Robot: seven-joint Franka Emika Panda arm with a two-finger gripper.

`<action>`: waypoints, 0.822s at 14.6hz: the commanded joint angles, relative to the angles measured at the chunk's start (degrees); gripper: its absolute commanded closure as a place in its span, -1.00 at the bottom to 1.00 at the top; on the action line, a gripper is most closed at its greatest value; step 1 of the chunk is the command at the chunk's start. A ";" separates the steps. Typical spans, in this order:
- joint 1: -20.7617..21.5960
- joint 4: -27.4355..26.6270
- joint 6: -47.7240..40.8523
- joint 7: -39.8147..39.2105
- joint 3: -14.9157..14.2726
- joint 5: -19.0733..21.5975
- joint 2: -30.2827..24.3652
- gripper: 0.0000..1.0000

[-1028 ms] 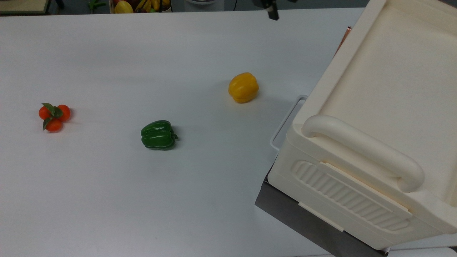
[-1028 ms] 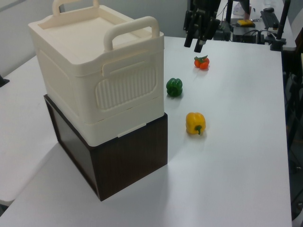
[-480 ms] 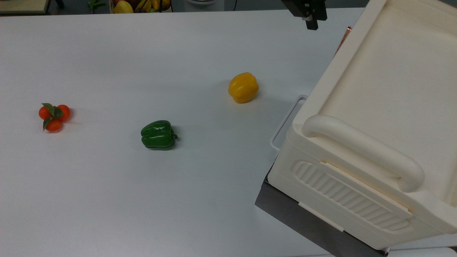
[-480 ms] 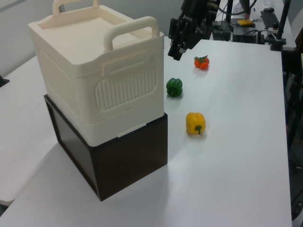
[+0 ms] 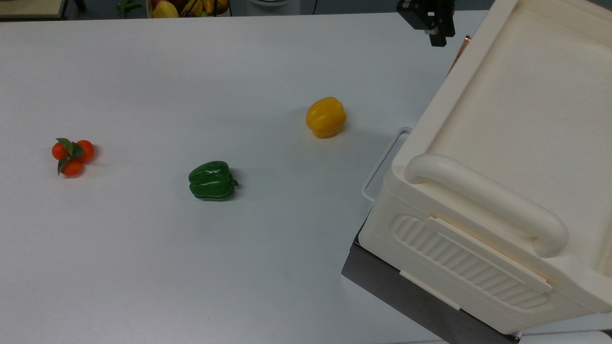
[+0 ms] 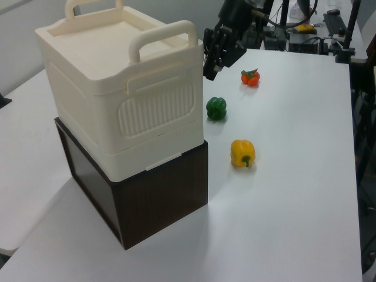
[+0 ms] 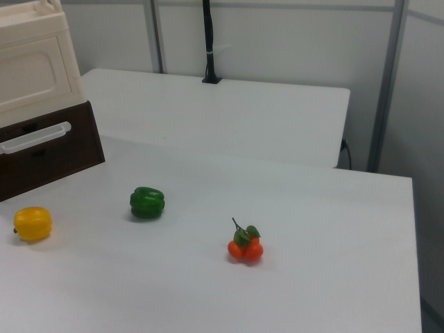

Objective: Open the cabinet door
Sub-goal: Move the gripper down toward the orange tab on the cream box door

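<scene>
Since the earlier frames the claw [image 5: 436, 34] has been carried across the top view toward its right, and is now seen just beside the copper-orange handle strip [image 5: 460, 51] at the cream box's far corner. The yellow pepper [image 5: 326, 117], green pepper [image 5: 212, 180] and tomato cluster [image 5: 72, 155] are left unmoved on the white bench [image 5: 143, 263].

In the left view the claw [image 6: 211, 61] is held close against the cream box's upper right corner, above the green pepper [image 6: 216, 108]; it is open only narrowly.

In the right view the cabinet door [image 7: 28, 73] is found at the upper left, still shut, with a cream storage box above it.

For the step in hand, the strip would best be hooked squarely, and the door swung along its hinge arc rather than pulled straight, so the stacked cabinet is not dragged.
</scene>
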 commanded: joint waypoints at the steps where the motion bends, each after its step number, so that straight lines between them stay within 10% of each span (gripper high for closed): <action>1: -0.05 -0.83 4.66 -1.34 1.27 0.05 0.24 0.53; 12: -0.05 -0.92 8.72 -1.25 1.88 -1.62 1.74 0.52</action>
